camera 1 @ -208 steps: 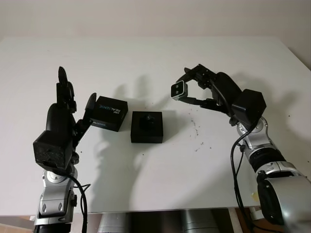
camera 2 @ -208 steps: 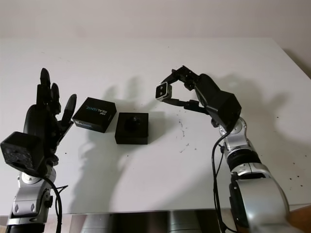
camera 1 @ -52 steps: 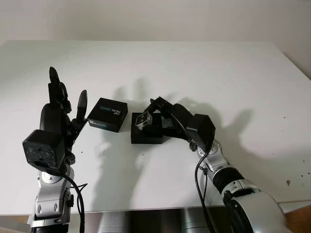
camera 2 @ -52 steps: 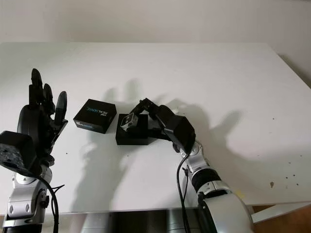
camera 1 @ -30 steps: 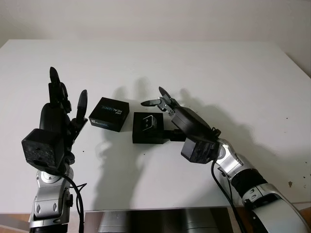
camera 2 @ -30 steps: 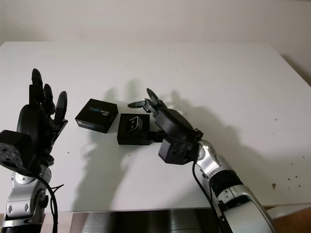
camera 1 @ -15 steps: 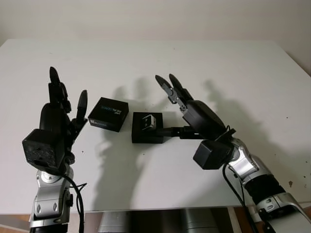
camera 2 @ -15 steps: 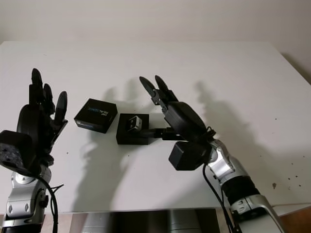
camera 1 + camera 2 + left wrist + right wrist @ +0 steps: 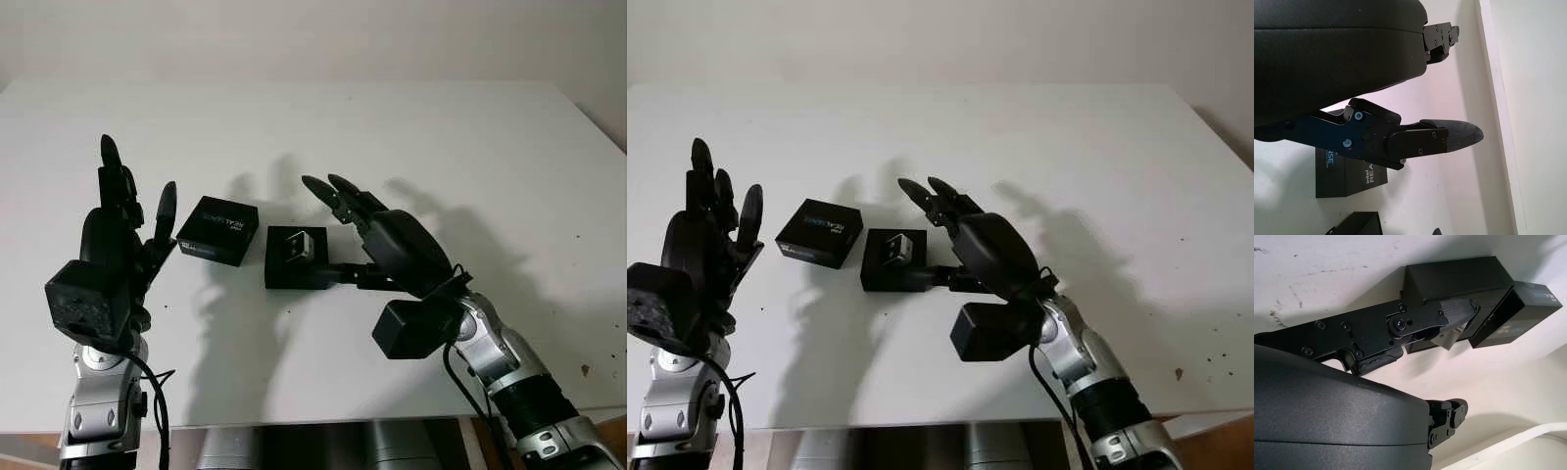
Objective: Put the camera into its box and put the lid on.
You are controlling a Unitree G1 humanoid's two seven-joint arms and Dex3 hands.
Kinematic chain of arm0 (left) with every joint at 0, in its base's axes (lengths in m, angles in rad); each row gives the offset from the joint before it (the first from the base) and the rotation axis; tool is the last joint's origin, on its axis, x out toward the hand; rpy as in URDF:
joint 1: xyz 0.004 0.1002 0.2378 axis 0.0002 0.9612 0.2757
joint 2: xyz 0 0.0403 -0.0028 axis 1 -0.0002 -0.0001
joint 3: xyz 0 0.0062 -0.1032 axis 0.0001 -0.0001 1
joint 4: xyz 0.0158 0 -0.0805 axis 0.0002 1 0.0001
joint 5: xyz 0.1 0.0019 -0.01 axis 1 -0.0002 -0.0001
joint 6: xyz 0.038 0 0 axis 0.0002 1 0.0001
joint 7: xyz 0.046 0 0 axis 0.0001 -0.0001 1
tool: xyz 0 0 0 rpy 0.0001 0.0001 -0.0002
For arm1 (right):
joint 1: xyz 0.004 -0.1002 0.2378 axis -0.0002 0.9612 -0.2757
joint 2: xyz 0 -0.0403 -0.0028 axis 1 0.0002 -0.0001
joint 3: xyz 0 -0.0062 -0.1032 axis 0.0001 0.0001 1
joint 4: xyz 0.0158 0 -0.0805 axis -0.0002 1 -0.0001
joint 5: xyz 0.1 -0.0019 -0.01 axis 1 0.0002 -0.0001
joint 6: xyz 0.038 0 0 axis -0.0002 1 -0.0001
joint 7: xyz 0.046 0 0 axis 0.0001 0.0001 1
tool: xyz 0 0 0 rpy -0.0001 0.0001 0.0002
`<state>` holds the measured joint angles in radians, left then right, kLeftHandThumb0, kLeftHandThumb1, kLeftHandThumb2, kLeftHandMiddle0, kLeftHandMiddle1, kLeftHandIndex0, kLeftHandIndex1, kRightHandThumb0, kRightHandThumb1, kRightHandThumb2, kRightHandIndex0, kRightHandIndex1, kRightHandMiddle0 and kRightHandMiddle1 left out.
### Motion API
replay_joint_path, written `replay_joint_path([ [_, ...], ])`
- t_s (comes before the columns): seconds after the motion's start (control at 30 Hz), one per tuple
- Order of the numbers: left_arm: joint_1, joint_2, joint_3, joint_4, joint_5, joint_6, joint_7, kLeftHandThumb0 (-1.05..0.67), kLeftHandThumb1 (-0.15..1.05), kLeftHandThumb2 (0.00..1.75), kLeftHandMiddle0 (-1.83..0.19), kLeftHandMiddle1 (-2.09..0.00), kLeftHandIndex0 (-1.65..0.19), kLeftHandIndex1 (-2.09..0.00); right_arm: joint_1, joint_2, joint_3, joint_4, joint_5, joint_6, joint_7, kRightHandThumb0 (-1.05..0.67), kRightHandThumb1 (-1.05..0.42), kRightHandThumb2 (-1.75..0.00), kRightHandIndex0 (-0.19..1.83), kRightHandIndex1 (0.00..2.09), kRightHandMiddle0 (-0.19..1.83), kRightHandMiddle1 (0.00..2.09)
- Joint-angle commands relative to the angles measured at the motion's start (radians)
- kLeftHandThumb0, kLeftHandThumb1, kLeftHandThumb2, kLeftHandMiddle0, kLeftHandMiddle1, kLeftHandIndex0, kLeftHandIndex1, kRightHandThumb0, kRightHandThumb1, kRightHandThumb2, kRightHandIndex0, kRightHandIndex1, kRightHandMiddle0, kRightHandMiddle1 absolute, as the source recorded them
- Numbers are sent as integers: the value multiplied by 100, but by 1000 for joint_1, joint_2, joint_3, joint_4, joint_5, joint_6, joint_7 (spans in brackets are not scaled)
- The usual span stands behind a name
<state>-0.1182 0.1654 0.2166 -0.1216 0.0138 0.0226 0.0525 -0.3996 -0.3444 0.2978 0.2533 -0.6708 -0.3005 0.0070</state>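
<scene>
Seating the camera in its box — lid yet to go on

Hovering over the middle of the white table (image 9: pixel 470 137), the right hand (image 9: pixel 377 230) grasps nothing and hangs just beside the open black box (image 9: pixel 297 266), its lower finger (image 9: pixel 1442 316) reaching along the box's near side, perhaps to steady it; whether it touches I cannot tell; the small silver camera (image 9: pixel 298 245) sits in the box's recess, tilted, one end raised above the rim — so it looks not fully seated and, by my judgement, needs a press down before closing; the printed black lid (image 9: pixel 217 231) lies just beside the box, on the side toward the table's left edge, within reach of the left hand (image 9: pixel 122 230), which is raised near that edge, released and grasping nothing, likely kept ready for the lid.
</scene>
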Motion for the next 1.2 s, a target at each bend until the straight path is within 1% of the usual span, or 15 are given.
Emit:
replay_joint_path([
  [0.0,-4,6,-4,-14,2,3,-2,-63,105,47,14,-4,16,0,-17,11,14,-67,-20,48,26,-69,-104,-7,14,11,22,23],
  [0.07,-10,5,-6,-8,4,3,0,-64,105,47,14,-4,16,0,-34,11,28,-125,-54,108,74,-71,-104,-7,14,10,23,24],
  [0.1,-12,4,-7,-5,4,3,0,-64,105,47,14,-4,16,0,-42,11,32,-148,-67,133,95,-72,-105,-7,16,9,20,38],
  [0.17,-18,6,-11,2,10,-2,1,-63,105,48,14,-4,16,0,-69,13,41,-197,-97,184,139,-72,-105,-8,19,7,-2,84],
  [0.2,-21,6,-12,3,13,-3,2,-63,105,48,14,-4,16,0,-77,13,43,-210,-105,198,149,-72,-105,-8,21,7,-8,97],
  [0.23,-23,5,-14,5,14,-4,4,-63,105,49,14,-4,16,0,-93,12,48,-218,-123,208,152,-72,-105,-8,22,7,-9,97],
  [0.33,-27,5,-15,5,11,-9,1,-62,105,50,14,-4,16,0,-131,9,61,-226,-164,230,154,-71,-103,-6,27,7,16,52],
  [0.4,-27,4,-16,2,8,-9,0,-62,105,50,15,-4,17,0,-147,5,66,-239,-176,247,178,-71,-102,-5,28,7,26,38],
  [0.43,-27,3,-17,0,9,-8,1,-62,105,50,15,-4,17,0,-152,2,67,-246,-181,252,187,-71,-101,-5,28,7,28,36],
  [0.6,-28,-2,-19,-5,9,-4,7,-61,105,50,14,-4,17,0,-166,-17,77,-266,-232,252,175,-72,-101,-5,32,8,35,36],
  [0.67,-28,-3,-20,-5,9,-2,7,-62,105,49,15,-4,18,0,-173,-22,83,-275,-260,263,187,-73,-101,-5,32,8,34,35],
  [0.9,-31,-8,-21,-1,9,-7,14,-61,105,50,15,-4,17,0,-179,-37,97,-307,-297,292,276,-79,-98,-5,28,5,31,31],
  [1.1,-30,-9,-20,3,4,-11,13,-61,105,50,16,-4,18,0,-172,-55,117,-345,-351,309,348,-79,-97,-5,27,5,38,35],
  [1.13,-30,-10,-22,4,5,-11,15,-61,105,50,16,-4,18,0,-173,-57,120,-352,-359,312,363,-79,-97,-5,27,5,35,44],
  [1.17,-31,-11,-22,5,5,-9,17,-62,105,50,15,-4,18,0,-173,-60,123,-356,-366,311,372,-78,-98,-5,27,5,26,64],
])
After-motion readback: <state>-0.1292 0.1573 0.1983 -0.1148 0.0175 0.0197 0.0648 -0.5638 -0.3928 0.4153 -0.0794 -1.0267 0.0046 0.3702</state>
